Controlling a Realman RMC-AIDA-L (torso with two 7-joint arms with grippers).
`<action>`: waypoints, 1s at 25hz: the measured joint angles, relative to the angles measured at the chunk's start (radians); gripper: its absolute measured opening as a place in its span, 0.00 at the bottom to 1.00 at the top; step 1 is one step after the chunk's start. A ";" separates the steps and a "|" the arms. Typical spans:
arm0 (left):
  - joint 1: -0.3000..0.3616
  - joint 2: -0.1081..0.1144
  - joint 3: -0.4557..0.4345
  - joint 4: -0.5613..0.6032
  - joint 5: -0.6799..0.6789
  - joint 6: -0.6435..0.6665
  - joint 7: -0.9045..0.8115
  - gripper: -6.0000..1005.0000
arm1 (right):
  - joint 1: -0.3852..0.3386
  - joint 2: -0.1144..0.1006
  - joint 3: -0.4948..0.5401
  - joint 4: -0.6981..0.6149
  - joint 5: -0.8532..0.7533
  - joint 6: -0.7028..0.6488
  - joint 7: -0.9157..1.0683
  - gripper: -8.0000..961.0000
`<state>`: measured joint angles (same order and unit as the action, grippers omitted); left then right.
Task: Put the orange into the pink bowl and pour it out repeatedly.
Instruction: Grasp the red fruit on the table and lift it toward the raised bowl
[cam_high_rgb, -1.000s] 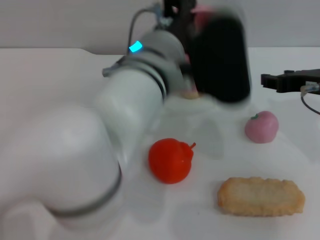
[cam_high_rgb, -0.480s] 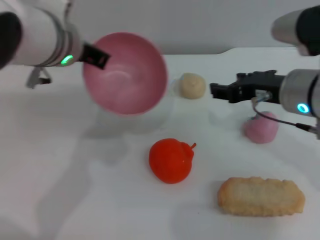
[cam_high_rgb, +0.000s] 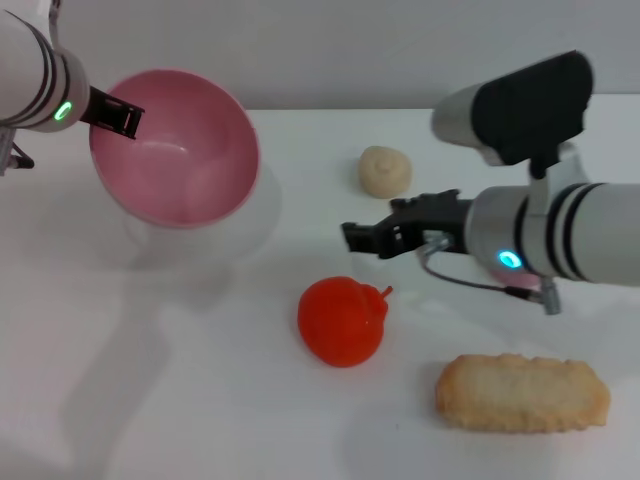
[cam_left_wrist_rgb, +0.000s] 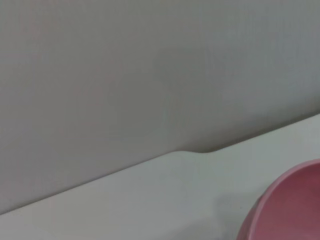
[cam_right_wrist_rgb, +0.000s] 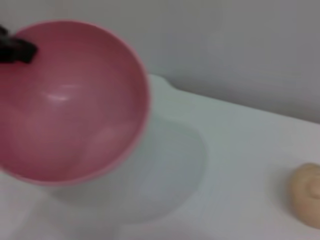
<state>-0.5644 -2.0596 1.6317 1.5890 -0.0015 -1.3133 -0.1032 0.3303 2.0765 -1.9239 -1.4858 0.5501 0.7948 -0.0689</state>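
The orange (cam_high_rgb: 342, 320) lies on the white table (cam_high_rgb: 200, 400), near the middle and toward the front. My left gripper (cam_high_rgb: 113, 112) is shut on the rim of the pink bowl (cam_high_rgb: 178, 150) and holds it raised at the far left. The bowl is tilted with its empty inside facing the middle of the table. The bowl also shows in the right wrist view (cam_right_wrist_rgb: 70, 100) and at a corner of the left wrist view (cam_left_wrist_rgb: 292, 210). My right gripper (cam_high_rgb: 362, 238) hovers just behind and to the right of the orange, apart from it.
A small beige bun (cam_high_rgb: 385, 170) sits at the back centre and also shows in the right wrist view (cam_right_wrist_rgb: 307, 192). A long beige biscuit (cam_high_rgb: 522, 392) lies at the front right. The right forearm (cam_high_rgb: 560, 235) spans the right side of the table.
The left arm has swung the tilted bowl leftward. The right gripper has moved left from the table's right side to just beside the orange. The orange has not moved.
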 joint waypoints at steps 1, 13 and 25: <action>-0.003 0.000 0.001 -0.009 0.000 0.002 0.001 0.04 | 0.007 0.000 -0.008 0.009 0.015 -0.009 -0.001 0.73; -0.019 -0.003 0.006 -0.052 -0.002 0.007 0.003 0.05 | 0.112 -0.001 -0.087 0.214 0.158 -0.104 -0.011 0.73; -0.020 -0.004 0.010 -0.055 -0.008 0.002 0.001 0.04 | 0.231 0.005 -0.121 0.421 0.357 -0.150 -0.100 0.73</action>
<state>-0.5845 -2.0632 1.6419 1.5339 -0.0099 -1.3117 -0.1019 0.5611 2.0812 -2.0444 -1.0651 0.9067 0.6451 -0.1692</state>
